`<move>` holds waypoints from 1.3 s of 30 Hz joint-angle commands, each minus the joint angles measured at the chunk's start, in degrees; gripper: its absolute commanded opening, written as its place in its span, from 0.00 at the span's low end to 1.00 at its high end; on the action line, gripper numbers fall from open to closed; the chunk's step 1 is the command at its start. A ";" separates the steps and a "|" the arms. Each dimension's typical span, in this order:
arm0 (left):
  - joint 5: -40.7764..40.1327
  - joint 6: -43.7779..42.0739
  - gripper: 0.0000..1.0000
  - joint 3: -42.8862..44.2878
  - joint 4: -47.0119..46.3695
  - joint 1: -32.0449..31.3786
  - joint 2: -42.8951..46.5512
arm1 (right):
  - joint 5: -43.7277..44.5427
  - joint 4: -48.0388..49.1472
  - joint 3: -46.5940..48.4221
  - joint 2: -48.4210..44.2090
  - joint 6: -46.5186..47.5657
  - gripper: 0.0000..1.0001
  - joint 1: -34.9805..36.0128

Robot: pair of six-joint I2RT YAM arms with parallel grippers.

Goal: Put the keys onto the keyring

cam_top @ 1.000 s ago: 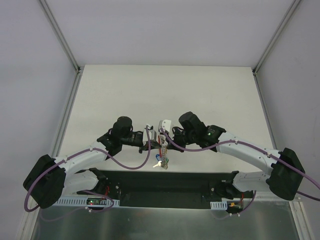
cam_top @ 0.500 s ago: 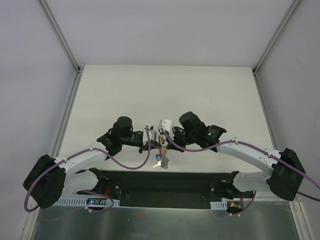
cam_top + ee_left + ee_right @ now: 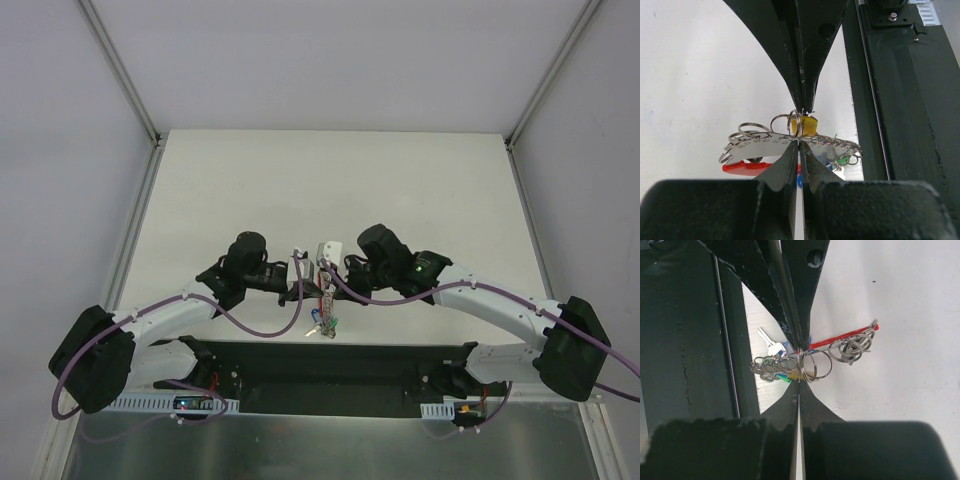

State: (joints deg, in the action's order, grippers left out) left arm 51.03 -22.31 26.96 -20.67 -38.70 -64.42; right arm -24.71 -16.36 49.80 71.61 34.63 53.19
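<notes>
My two grippers meet tip to tip over the table's near edge, the left gripper point(image 3: 305, 291) and the right gripper point(image 3: 327, 288). Both are shut on the keyring's cluster of thin metal rings point(image 3: 324, 300). In the left wrist view my gripper point(image 3: 800, 143) pinches the rings beside a numbered silver tag point(image 3: 757, 142). A yellow key cap point(image 3: 810, 125), the red loop band point(image 3: 742, 167) and a green cap point(image 3: 842, 161) show there. In the right wrist view my gripper point(image 3: 799, 382) pinches a large ring point(image 3: 816, 365). The red band point(image 3: 840, 338) and a silver key point(image 3: 770, 342) show too. The keys point(image 3: 322, 323) hang below.
The black base plate point(image 3: 330, 365) lies just under the hanging keys, along the near edge; it also shows in the left wrist view point(image 3: 905, 100) and the right wrist view point(image 3: 685, 340). The white table point(image 3: 330, 190) stretches beyond. Metal frame posts point(image 3: 140, 115) stand at the far corners.
The left arm has shifted very slightly. Both grippers stay shut on the ring cluster in the same spot.
</notes>
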 commanded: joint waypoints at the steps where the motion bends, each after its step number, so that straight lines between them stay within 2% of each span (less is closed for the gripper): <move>1: 4.69 -1.07 0.00 3.01 -3.15 -1.20 -1.14 | -2.27 3.35 0.56 -1.21 1.67 0.01 1.21; 14: 3.91 -0.72 0.00 3.63 -2.89 -2.26 -1.93 | 0.36 3.53 0.38 -1.48 2.37 0.01 2.88; 30: -4.62 -2.30 0.00 7.40 3.53 -6.65 -4.83 | 2.30 3.62 1.53 0.28 1.49 0.01 3.94; 39: -6.46 -0.90 0.00 4.78 0.20 -7.18 -2.03 | 1.86 3.61 1.71 -0.15 1.05 0.02 4.12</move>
State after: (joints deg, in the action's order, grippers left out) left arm 47.33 -23.40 30.06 -16.80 -40.82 -67.31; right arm -20.14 -19.53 49.80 69.87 33.82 54.24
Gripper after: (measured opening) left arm 0.006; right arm 0.028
